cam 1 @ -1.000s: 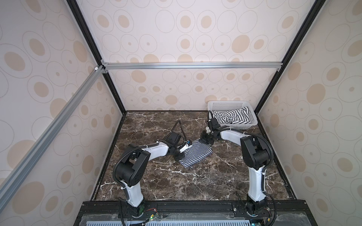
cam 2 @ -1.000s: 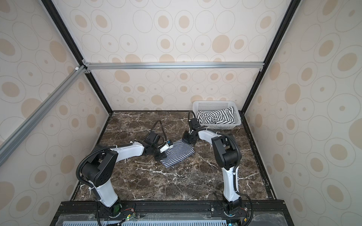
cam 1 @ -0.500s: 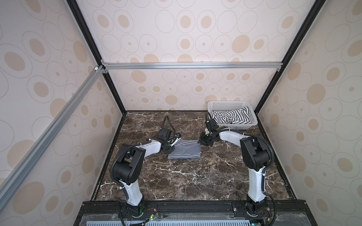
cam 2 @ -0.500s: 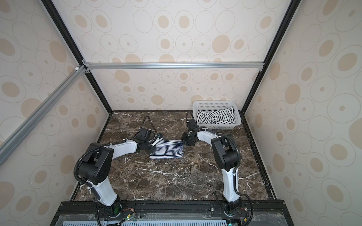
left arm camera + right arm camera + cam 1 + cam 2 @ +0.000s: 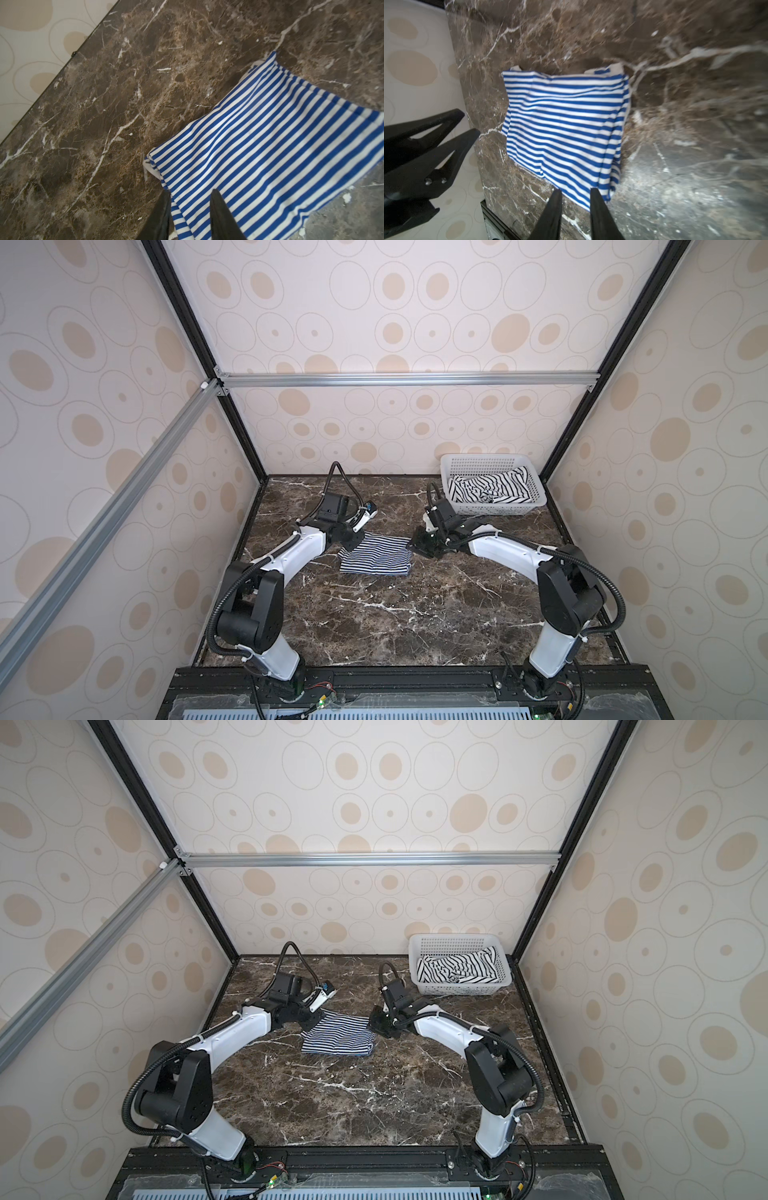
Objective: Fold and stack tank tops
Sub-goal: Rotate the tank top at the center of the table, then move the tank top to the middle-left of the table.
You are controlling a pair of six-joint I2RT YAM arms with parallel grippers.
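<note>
No readable text, label or number anywhere.

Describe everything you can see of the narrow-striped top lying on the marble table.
The narrow-striped top is soft, knit-looking cloth with dense blue and white stripes. It is folded into a rough rectangle of several layers, and white trim peeks out at the corners. It lies flat, slightly rumpled, on the table, apart from the basket. The left gripper straddles one corner with parted jaws, and the right gripper stands open at another corner. Whether either touches the cloth is unclear.
</note>
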